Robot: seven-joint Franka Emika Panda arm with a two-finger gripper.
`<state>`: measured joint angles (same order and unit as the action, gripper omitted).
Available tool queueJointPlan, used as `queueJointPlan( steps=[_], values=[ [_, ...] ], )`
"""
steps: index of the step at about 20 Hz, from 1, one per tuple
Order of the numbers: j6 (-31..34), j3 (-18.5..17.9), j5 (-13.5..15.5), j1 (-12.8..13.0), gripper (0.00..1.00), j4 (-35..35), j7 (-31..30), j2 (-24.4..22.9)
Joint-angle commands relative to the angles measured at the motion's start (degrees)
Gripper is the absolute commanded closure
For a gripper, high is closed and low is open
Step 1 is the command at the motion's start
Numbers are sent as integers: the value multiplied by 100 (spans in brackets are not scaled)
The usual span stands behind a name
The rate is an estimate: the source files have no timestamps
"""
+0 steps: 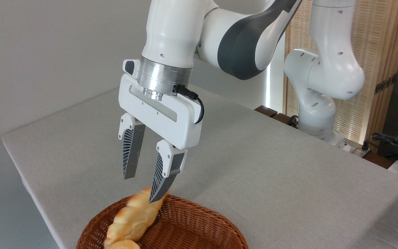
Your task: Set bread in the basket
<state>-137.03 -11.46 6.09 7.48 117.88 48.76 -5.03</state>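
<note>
Claw (145,190) first: its 2 ribbed fingers hang apart, a clear gap between them, gripping nothing. The finger (161,181) toward 3 o'clock crosses in front of the upper tip of the bread (133,216); whether it touches the crust or merely overlaps it from this angle I cannot tell. The other finger hangs in free air toward 9 o'clock, its tip above the loaf and well clear of the basket (199,224).

Below the claw, at 6 o'clock, the bread lies tilted inside the basket, its upper end propped near the far braided rim at about 12 o'clock and its lower end running down toward 7 o'clock, out of the picture's bottom edge. A pale rounded piece shows at that lower end, cut off by the frame; it may be part of the loaf or a separate thing.

The basket sits on the grey counter (271,173) near its front edge, and only part of it is in view.

My reading is that the placing step is finished in substance: the loaf is released and resting in the basket. What remains is the retreat. That calls for a straight lift toward 12 o'clock with the fingers kept apart, so the 3 o'clock finger does not drag the loaf's tip up over the rim.
</note>
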Motion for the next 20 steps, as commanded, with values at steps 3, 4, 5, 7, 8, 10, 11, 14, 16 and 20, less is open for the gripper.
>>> queueJointPlan(
  steps=[3, 4, 5, 7, 8, 10, 11, 14, 16, 20],
  values=[
    [-52, 143, -20, 61, 0, -124, -15, 3],
    [1, 205, -11, 61, 0, -185, -33, -15],
    [184, 345, -20, 61, 0, -299, -216, -33],
    [587, 582, -98, 61, 0, -545, -611, -42],
    [712, 644, -177, 61, 0, -607, -709, -42],
    [1342, 794, -362, 61, 0, -853, -903, -42],
    [1703, 864, -363, 61, 0, -984, -912, -42],
    [2881, 1005, -345, 61, 0, -1450, -939, -16],
    [3041, 1005, -319, 61, 0, -1460, -947, -15],
    [3130, 1005, -319, 61, 0, -1452, -1245, -7]
  ],
)
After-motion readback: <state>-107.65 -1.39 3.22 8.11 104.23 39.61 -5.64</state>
